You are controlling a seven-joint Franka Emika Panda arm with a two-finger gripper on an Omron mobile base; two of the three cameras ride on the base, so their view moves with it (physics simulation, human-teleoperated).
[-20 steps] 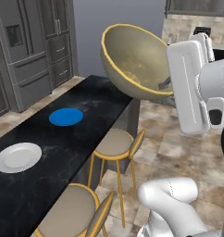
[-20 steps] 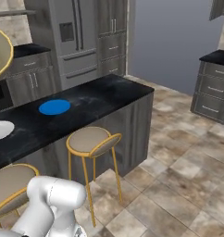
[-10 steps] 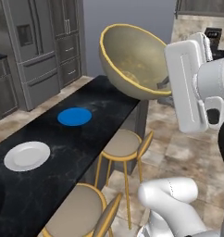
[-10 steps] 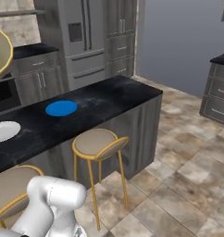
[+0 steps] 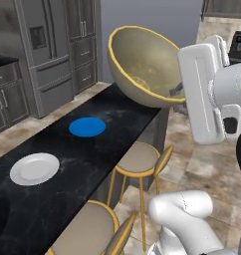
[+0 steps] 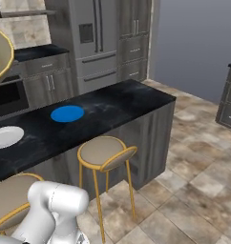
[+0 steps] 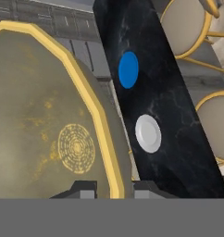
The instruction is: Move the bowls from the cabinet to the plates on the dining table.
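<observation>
Tan, yellow-rimmed, the bowl (image 5: 145, 64) was held tilted in the air, its rim clamped in the hand (image 7: 114, 189). The blue plate (image 5: 87, 126) and white plate (image 5: 35, 168) lay below, left, on the surface (image 5: 67, 194).

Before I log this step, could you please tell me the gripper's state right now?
Gripper: shut on the rim of the tan bowl, carried tilted in the air.

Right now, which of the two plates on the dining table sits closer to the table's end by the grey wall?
The blue plate. It lies nearer the dining table's far end, while the white plate sits farther back along the black marble top. Both are bare.
</observation>
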